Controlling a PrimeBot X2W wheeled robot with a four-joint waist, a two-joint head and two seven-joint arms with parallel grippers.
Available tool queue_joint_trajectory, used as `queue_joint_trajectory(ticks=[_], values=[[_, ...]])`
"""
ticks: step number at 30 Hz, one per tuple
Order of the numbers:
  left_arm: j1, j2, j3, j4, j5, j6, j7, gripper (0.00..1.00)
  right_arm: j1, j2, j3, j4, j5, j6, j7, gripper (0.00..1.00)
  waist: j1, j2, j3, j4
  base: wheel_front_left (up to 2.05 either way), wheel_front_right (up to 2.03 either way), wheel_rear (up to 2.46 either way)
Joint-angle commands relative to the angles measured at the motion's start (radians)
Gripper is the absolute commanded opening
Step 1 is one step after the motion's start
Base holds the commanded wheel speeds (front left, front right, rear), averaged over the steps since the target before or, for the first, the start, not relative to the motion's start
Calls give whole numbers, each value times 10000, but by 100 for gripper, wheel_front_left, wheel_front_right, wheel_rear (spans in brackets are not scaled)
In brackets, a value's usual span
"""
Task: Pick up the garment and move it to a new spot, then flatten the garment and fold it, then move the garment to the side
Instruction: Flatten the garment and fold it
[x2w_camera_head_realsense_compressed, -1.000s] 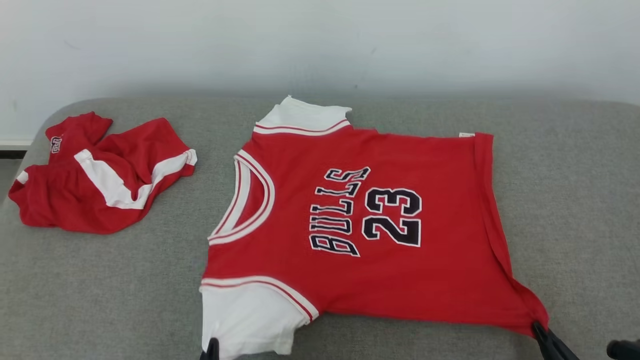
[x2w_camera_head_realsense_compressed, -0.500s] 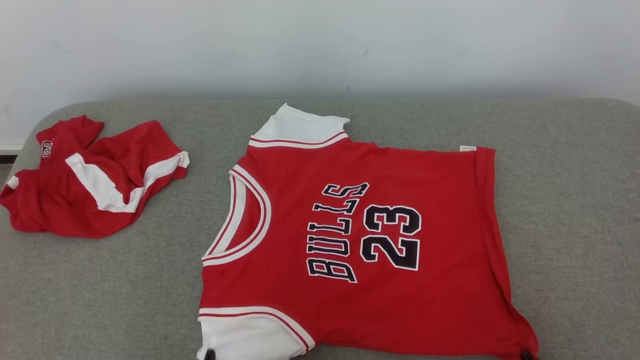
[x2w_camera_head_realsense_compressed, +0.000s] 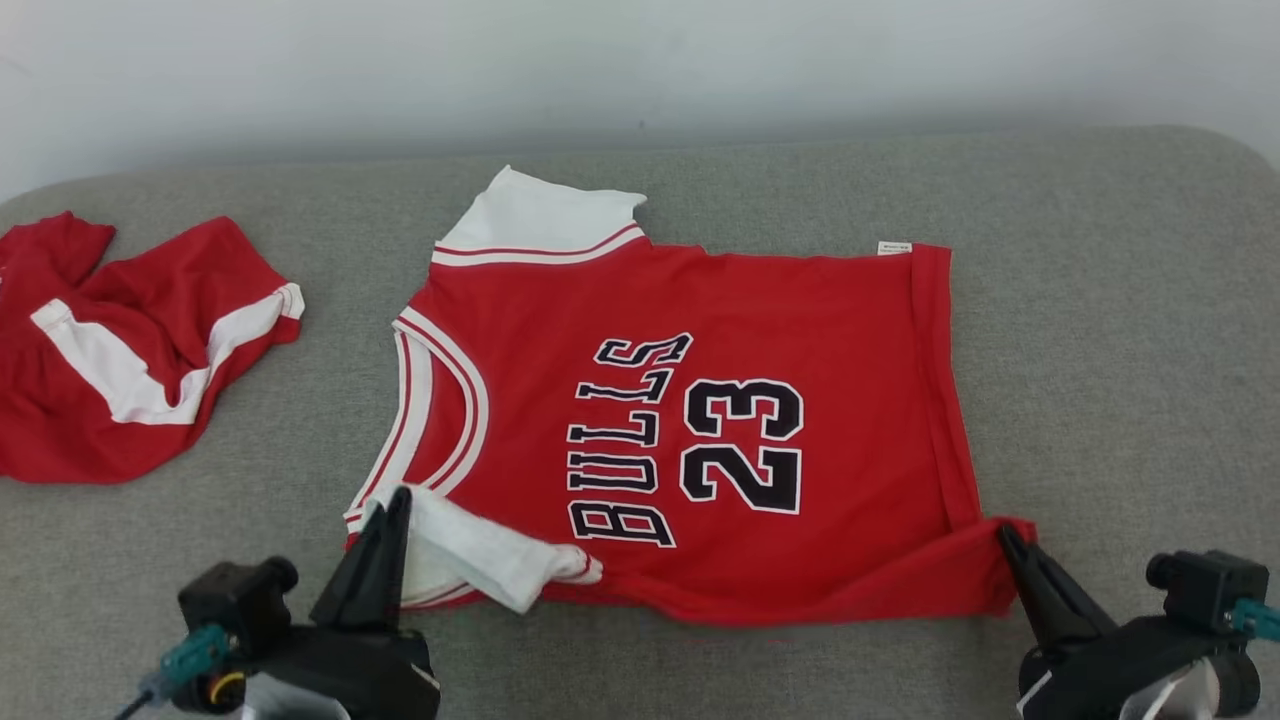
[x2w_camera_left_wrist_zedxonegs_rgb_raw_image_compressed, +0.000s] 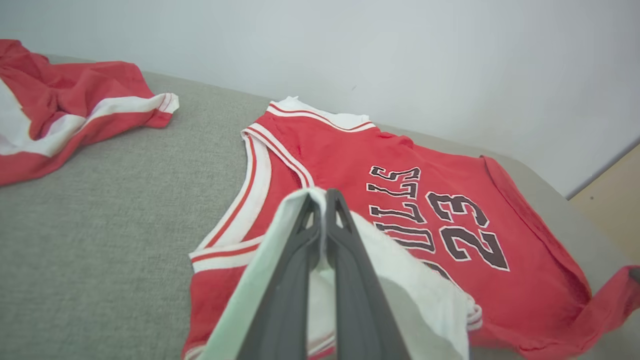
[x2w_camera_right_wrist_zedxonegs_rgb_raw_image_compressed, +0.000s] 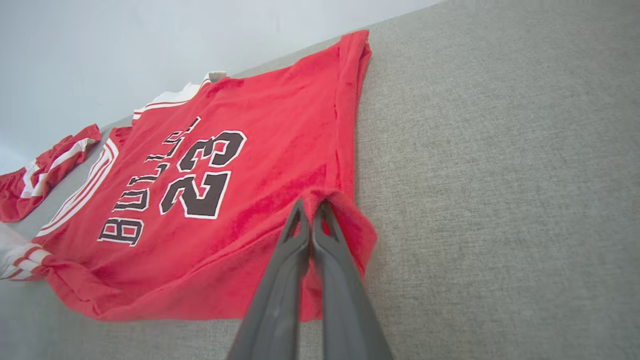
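A red jersey (x2w_camera_head_realsense_compressed: 700, 330) with "BULLS 23" in black lies spread on the grey cushion, neck to the left. My left gripper (x2w_camera_head_realsense_compressed: 398, 497) is shut on its near white sleeve (x2w_camera_head_realsense_compressed: 470, 550), which is lifted and folded over onto the red front; the left wrist view has the white sleeve (x2w_camera_left_wrist_zedxonegs_rgb_raw_image_compressed: 410, 280) pinched between the closed fingers (x2w_camera_left_wrist_zedxonegs_rgb_raw_image_compressed: 345, 250). My right gripper (x2w_camera_head_realsense_compressed: 1005, 535) is shut on the jersey's near hem corner (x2w_camera_head_realsense_compressed: 985, 570), raised and turned inward. That red corner (x2w_camera_right_wrist_zedxonegs_rgb_raw_image_compressed: 357, 225) wraps the closed fingertips of my right gripper (x2w_camera_right_wrist_zedxonegs_rgb_raw_image_compressed: 311, 206).
A crumpled pair of red shorts with white stripes (x2w_camera_head_realsense_compressed: 120, 350) lies at the far left of the grey cushion (x2w_camera_head_realsense_compressed: 1120, 350). A pale wall (x2w_camera_head_realsense_compressed: 640, 70) runs directly behind the cushion. Bare fabric lies right of the jersey and along the near edge.
The camera has tilted and shifted. Both grippers have moved into view, the left carrying the near sleeve inward over the jersey's front and the right holding the near hem corner at the jersey's edge.
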Motion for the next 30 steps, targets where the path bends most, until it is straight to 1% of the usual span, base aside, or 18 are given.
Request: queue_joint_trajectory(ticks=[1,6,10,15,16,17,18,23,27,28,30], values=[[-340,75,32,199,76,-62,33,0,-288,-2,23,164,54,-29,-9,0,-2,-1,214,-175,0,0,0],[-1693,17,-10,1437,148,-367,125,0,-1397,-72,324,1024,142,-29,-133,0,-2,-1,492,-266,0,0,0],[-2628,-31,-142,2609,338,-646,-59,0,-2170,-95,594,1725,187,-29,-388,0,-2,-1,670,-328,0,0,0],[-3334,-142,-402,3841,517,-848,-289,0,-2777,-109,942,2440,347,-29,-806,0,-2,-1,727,-336,0,0,0],[-3451,-156,-426,4021,591,-844,-396,0,-2863,-119,1008,2516,383,-29,-948,41,-2,-1,721,-328,0,0,0],[-3541,-192,-448,4180,679,-823,-507,47,-2904,-131,1080,2609,441,-29,-1051,84,-2,-1,700,-312,0,0,0],[-3584,-223,-472,4358,742,-832,-594,100,-2912,-144,1155,2704,515,-29,-1141,100,-2,-1,673,-291,0,0,0],[-3335,-298,-272,4620,892,-766,-996,100,-2604,-408,1420,2859,666,-29,-1812,100,-2,-1,454,-151,0,0,0],[-2578,-389,119,4225,848,-671,-1073,100,-2064,-614,1483,2742,823,-29,-2218,100,-2,-1,215,-64,0,0,0],[-2578,-389,119,4225,848,-671,-1073,100,-2064,-614,1483,2742,823,-29,-2218,100,-2,-1,215,-64,0,0,0],[-2081,-417,223,3929,954,-643,-1086,100,-1722,-691,1540,2664,861,-29,-2282,100,-2,-1,122,-16,0,0,0]])
